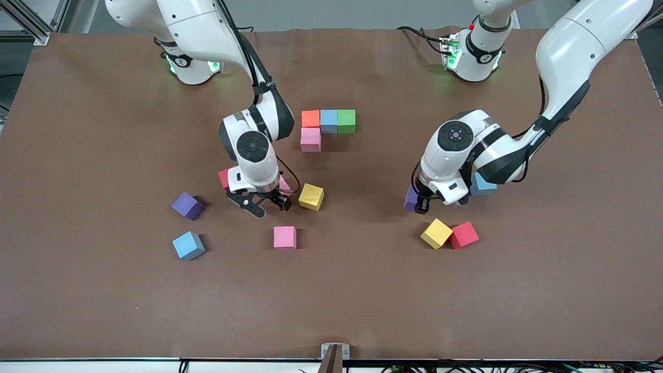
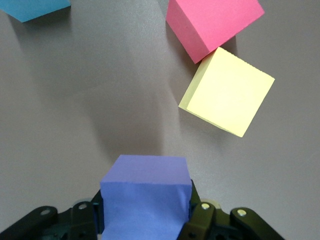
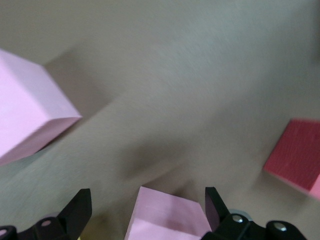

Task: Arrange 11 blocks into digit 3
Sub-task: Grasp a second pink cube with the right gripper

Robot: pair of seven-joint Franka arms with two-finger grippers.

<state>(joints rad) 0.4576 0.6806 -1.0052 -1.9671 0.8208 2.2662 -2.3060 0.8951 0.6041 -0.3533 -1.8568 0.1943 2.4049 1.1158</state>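
Four blocks form a started figure: orange (image 1: 311, 118), light blue (image 1: 329, 120) and green (image 1: 346, 120) in a row, with pink (image 1: 311, 139) against the orange one on the side nearer the camera. My left gripper (image 1: 420, 203) is shut on a purple block (image 1: 411, 199), which also shows in the left wrist view (image 2: 145, 175) between the fingers of that gripper (image 2: 146, 202). My right gripper (image 1: 267, 203) is open low over the table. In the right wrist view a pink block (image 3: 167, 215) lies between its spread fingers (image 3: 146, 195); the front view shows it (image 1: 284, 183) half hidden under the wrist.
Loose blocks: red (image 1: 224, 177), yellow (image 1: 311, 197), purple (image 1: 187, 205), light blue (image 1: 188, 245) and pink (image 1: 285, 237) round the right gripper. Light blue (image 1: 483, 185), yellow (image 1: 436, 233) and red (image 1: 464, 234) lie by the left gripper.
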